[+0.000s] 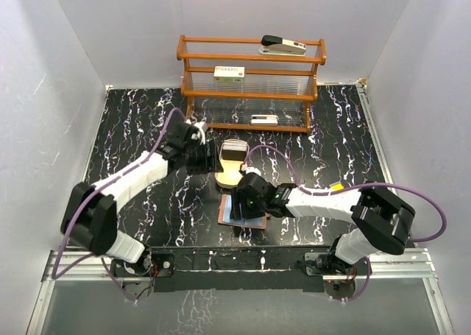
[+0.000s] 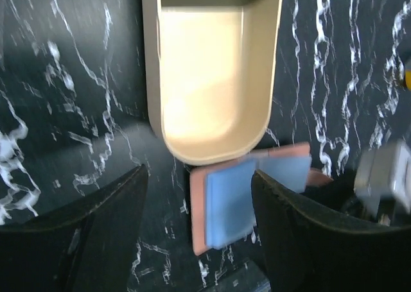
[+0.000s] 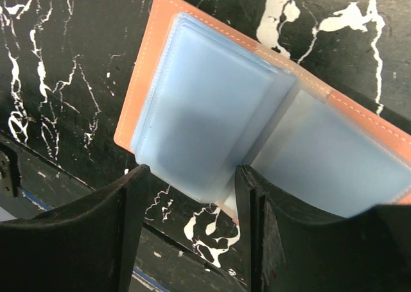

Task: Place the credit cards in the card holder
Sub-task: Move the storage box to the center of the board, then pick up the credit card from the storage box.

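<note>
The card holder (image 3: 212,119) lies open on the black marbled table, reddish-brown outside with bluish glossy pockets; it also shows as the card holder (image 1: 237,216) and the card holder (image 2: 241,205). My right gripper (image 3: 189,199) hovers right over its near edge, open, with nothing gripped. A corner of the pockets lies between the fingers. My left gripper (image 2: 199,231) is open and empty just left of the tan tray (image 2: 154,80), facing the holder. Flat pale and dark credit cards (image 1: 234,152) lie at the tray's far end. In the top view the right gripper (image 1: 246,202) covers part of the holder.
A wooden shelf rack (image 1: 250,92) stands at the back with a stapler (image 1: 283,46) on top and white boxes (image 1: 229,73) (image 1: 263,119) on its shelves. White walls close in the table on three sides.
</note>
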`<state>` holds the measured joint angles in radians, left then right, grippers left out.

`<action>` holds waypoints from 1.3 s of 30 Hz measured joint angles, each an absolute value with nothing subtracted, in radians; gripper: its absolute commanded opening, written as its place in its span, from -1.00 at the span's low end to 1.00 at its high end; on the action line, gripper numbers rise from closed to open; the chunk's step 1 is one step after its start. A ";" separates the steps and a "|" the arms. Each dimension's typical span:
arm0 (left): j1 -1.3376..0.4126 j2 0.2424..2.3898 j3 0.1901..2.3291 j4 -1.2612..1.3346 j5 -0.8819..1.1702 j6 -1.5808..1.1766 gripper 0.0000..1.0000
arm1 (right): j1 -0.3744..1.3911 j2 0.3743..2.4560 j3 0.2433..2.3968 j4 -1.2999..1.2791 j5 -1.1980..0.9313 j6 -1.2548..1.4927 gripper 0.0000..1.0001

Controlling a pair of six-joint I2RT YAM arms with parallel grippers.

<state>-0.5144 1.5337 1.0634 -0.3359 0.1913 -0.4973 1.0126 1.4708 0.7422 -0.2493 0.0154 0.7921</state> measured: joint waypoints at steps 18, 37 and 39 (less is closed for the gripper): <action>-0.519 1.328 0.535 0.039 0.534 -0.790 0.38 | 1.013 1.432 0.632 -0.101 0.028 0.850 -0.11; -0.556 1.432 0.441 0.312 0.617 -0.902 0.30 | 1.013 1.366 0.573 -0.099 0.061 0.867 -0.17; -0.558 1.432 0.439 0.314 0.612 -0.902 0.30 | 1.013 1.366 0.566 -0.085 0.061 0.870 -0.17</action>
<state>-0.5579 1.4322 0.4389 0.3141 0.6125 -0.9020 1.0126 1.3659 0.5655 -0.0853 0.0608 0.8700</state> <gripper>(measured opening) 0.648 0.421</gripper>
